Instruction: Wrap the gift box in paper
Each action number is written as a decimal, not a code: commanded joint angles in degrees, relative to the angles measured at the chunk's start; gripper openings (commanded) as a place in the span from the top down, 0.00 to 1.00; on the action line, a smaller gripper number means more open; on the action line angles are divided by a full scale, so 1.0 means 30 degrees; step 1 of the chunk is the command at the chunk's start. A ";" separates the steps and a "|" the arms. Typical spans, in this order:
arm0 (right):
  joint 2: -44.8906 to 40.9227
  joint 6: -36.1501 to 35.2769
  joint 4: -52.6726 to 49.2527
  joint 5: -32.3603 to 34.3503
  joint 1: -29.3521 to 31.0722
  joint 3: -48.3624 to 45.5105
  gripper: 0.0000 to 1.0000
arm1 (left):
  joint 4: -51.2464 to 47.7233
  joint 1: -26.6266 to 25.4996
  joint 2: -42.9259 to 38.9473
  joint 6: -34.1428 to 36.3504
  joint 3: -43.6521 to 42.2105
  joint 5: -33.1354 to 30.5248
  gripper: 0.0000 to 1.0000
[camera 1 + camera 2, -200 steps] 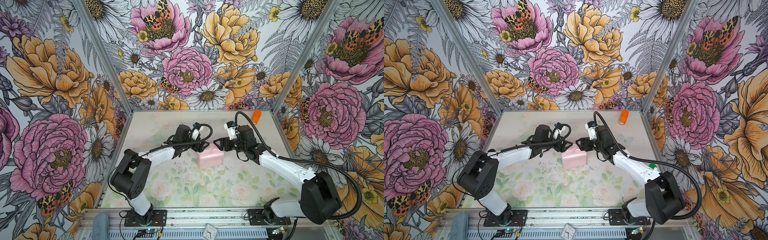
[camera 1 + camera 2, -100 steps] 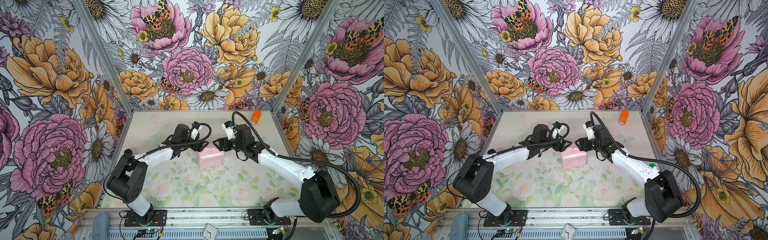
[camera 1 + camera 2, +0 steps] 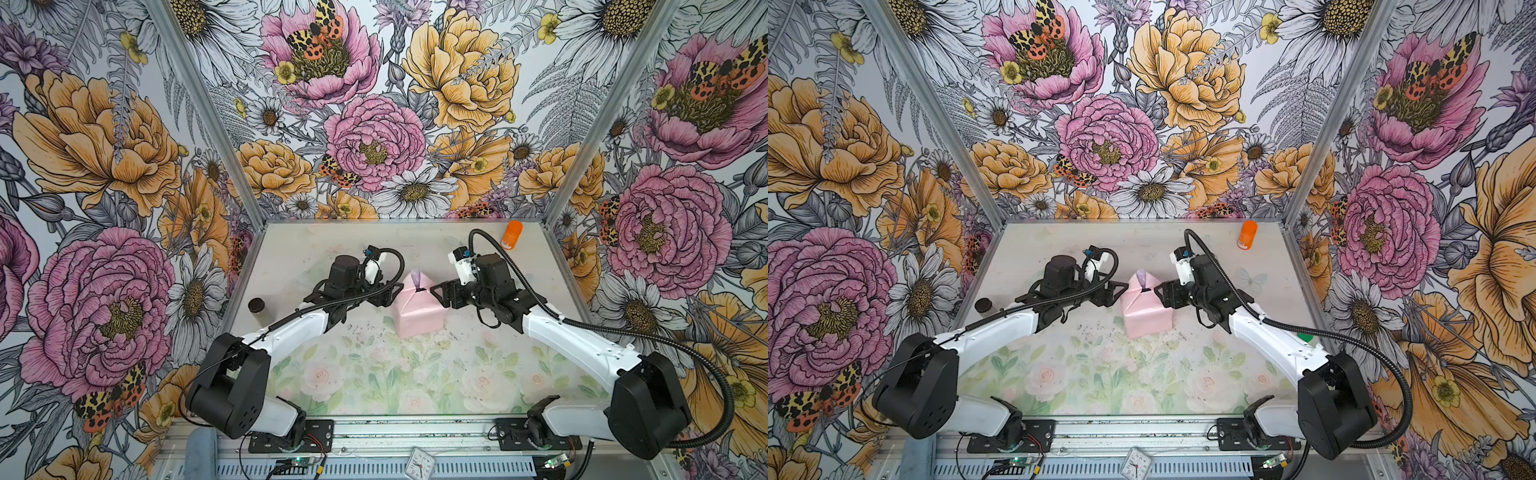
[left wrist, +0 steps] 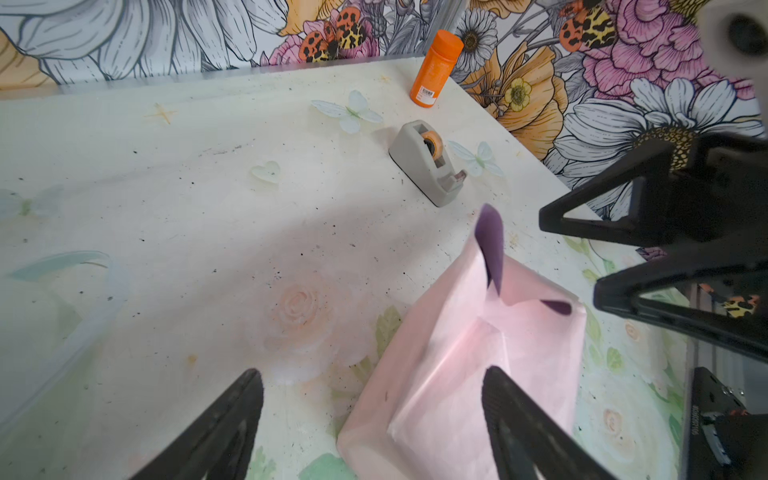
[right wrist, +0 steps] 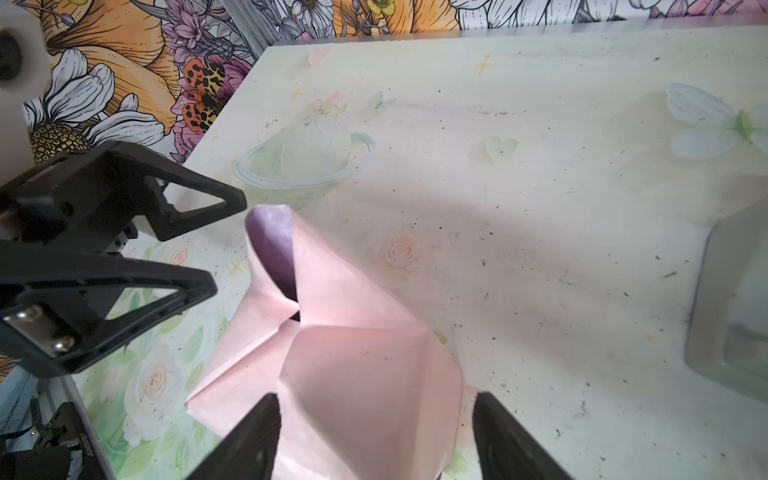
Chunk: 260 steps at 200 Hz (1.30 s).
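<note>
**A:** ok, front to back: bare counter [image 3: 374,374] first, then mid-counter there's the paper [image 3: 417,311], folded pink side out into a snug block. The gift box is totally covered, I can't spot any navy. Anything different from a second ago?

**B:** yes, the far flap has sprung up. The parcel sits in the same spot. The left jaws have eased a touch wider and the right jaws haven't budged. Both pairs stand spread and empty, one on each side of the parcel's far end, just beside it and gripping nothing.

**A:** so a let-go?

**B:** reads that way to me. But the far flap [image 3: 416,277] sticks up in a point, lilac face showing, with a dark gap under it. I'd say that end isn't closed yet and wants pressing down and taping.

**A:** tape's handy at least. There's a grey tape dispenser [image 4: 430,164] a bit beyond the parcel on the right arm's side, and an orange bottle [image 3: 512,235] way back by the wall.
</note>
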 commanded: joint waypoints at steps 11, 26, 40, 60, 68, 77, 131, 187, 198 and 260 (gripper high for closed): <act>0.0458 0.0227 -0.0025 -0.0422 -0.0032 -0.0218 0.26 | 0.0867 0.0000 -0.1068 -0.0378 -0.0675 -0.0392 0.16; 0.1075 0.0238 -0.0020 -0.0423 0.0083 -0.0035 0.27 | 0.0871 -0.0124 -0.1073 -0.0116 -0.0792 -0.0217 0.16; 0.1551 0.0265 -0.0050 -0.0350 0.0142 0.0120 0.28 | 0.0738 -0.0318 -0.0809 -0.0020 -0.0724 -0.0249 0.16; 0.1746 0.0353 -0.0182 0.0314 0.0146 0.0027 0.29 | 0.0171 -0.0725 -0.0177 0.0089 -0.0425 -0.0673 0.16; 0.1698 0.0337 -0.0254 0.0619 0.0146 -0.0010 0.29 | 0.0051 -0.0861 0.0027 0.0121 -0.0350 -0.0934 0.16; 0.1667 0.0295 -0.0389 0.1106 0.0150 -0.0081 0.29 | 0.0017 -0.0973 0.0209 0.0089 -0.0276 -0.1135 0.17; 0.2413 0.0374 -0.0711 0.0886 0.0146 -0.0200 0.29 | 0.0476 -0.1138 0.0742 0.0384 0.0492 -0.0656 0.17; 0.2634 0.0236 -0.0676 -0.0053 0.0175 0.0055 0.30 | 0.1366 -0.0022 0.2796 0.0783 0.1356 0.2284 0.23; 0.2663 0.0263 -0.0672 -0.0164 0.0175 0.0065 0.30 | 0.1844 0.0167 0.2697 0.0678 0.1082 0.2814 0.24; 0.2916 0.0375 -0.0674 -0.0451 0.0175 0.0126 0.31 | 0.4119 0.1212 0.3667 0.0340 0.0784 0.6167 0.27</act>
